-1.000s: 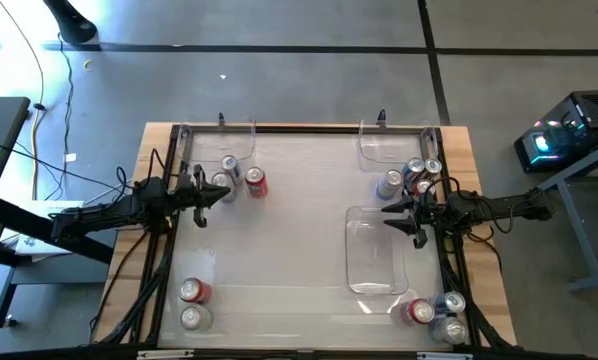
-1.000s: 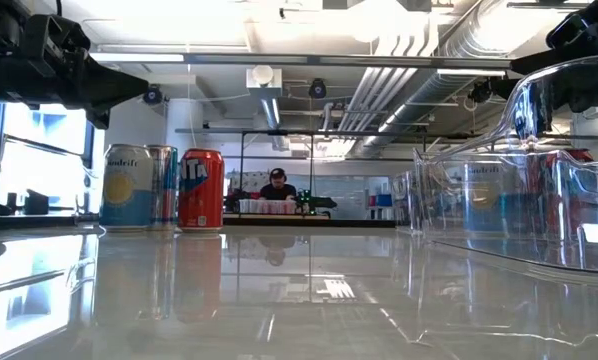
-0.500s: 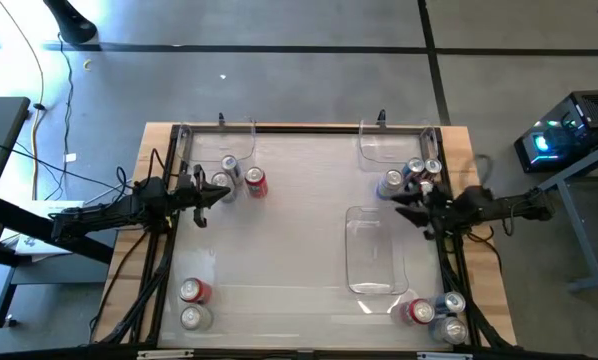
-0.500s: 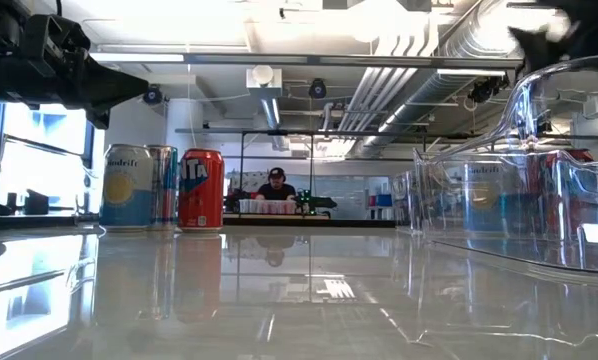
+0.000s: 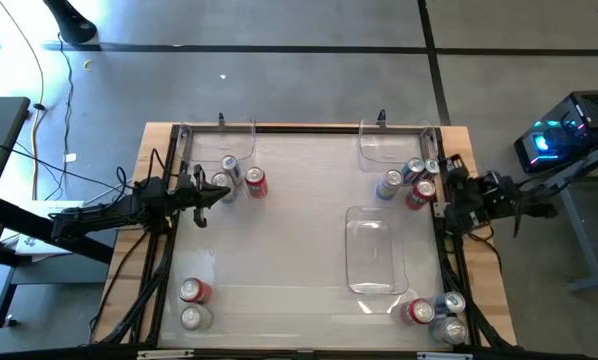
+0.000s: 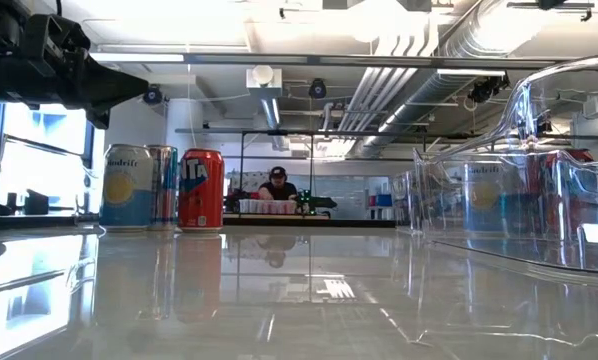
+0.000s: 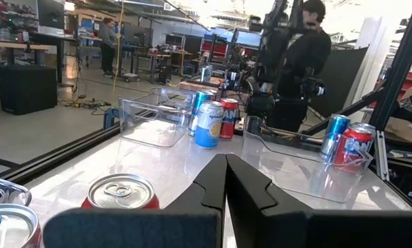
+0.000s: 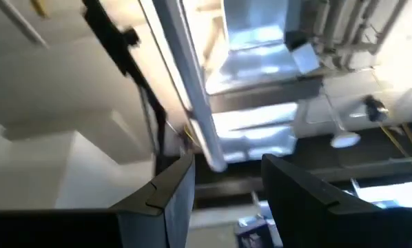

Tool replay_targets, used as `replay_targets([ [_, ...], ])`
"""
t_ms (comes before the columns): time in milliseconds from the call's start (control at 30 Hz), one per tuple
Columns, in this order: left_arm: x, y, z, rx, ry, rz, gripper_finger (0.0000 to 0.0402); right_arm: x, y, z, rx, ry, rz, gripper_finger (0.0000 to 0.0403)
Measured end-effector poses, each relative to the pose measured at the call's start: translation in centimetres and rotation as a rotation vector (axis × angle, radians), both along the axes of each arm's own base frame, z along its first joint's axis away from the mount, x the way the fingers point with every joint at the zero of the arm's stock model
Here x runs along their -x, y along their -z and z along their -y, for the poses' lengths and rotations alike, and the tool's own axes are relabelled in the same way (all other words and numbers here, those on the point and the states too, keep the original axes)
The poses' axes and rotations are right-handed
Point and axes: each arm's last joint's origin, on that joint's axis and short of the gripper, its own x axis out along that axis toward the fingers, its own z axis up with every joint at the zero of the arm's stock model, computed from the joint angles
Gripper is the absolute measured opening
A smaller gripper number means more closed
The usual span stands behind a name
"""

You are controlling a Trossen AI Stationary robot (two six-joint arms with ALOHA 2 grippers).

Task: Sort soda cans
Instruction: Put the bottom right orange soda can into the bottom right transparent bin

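Here the right tool (image 5: pixel 447 205) is sitting at the table's right edge, just beside the far-right cluster of cans (image 5: pixel 409 180), which lies a little inward and toward the far side from it; in the right wrist view its two fingers (image 8: pixel 166 196) are standing partly spread with nothing between them, and that camera is looking up at the ceiling rather than at any can. The red can (image 5: pixel 419 195) at the near edge of that cluster is the closest one to it, standing upright with its long axis vertical, so a sideways approach with the fingers either side of the body looks like what the next grasp is calling for. The right arm is plainly the nearer one for this group and for the bin (image 5: pixel 374 250) lying between that cluster and the near-right cans (image 5: pixel 434 313). The left tool (image 5: pixel 217 193) is waiting at the far-left group, its fingers pressed together and pinching nothing, with a red can (image 5: pixel 256 183) and two others (image 5: pixel 226 175) just beyond its tip; in its wrist view the closed tip (image 7: pixel 227 180) is pointing across the table (image 5: pixel 299 220) past a can top (image 7: pixel 120 193). Two more cans (image 5: pixel 192 303) are standing at the near-left corner, well apart from both tools. Colours are mixed in every cluster, so sorting seems to be at an early stage.
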Motion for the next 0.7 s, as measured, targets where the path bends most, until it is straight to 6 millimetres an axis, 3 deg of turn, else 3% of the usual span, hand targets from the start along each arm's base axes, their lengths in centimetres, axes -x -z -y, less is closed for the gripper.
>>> replay_targets([
  [133,0.0,0.0,0.0,0.000,0.000,0.000,0.0001,0.1,-4.0,0.2,0.012,0.036,-0.265,0.0165],
  [300,0.0,0.0,0.0,0.009,0.000,0.003,0.0001,0.2,-7.6,0.5,-0.071,0.066,-0.789,0.0170],
  [533,0.0,0.0,0.0,0.131,0.008,0.029,0.0001,-2.8,-9.5,-0.5,-0.205,-0.093,-1.451,0.0195],
  [700,0.0,0.0,0.0,0.252,0.015,0.054,0.0001,-5.3,-10.0,-1.9,-0.237,-0.210,-1.770,0.0210],
])
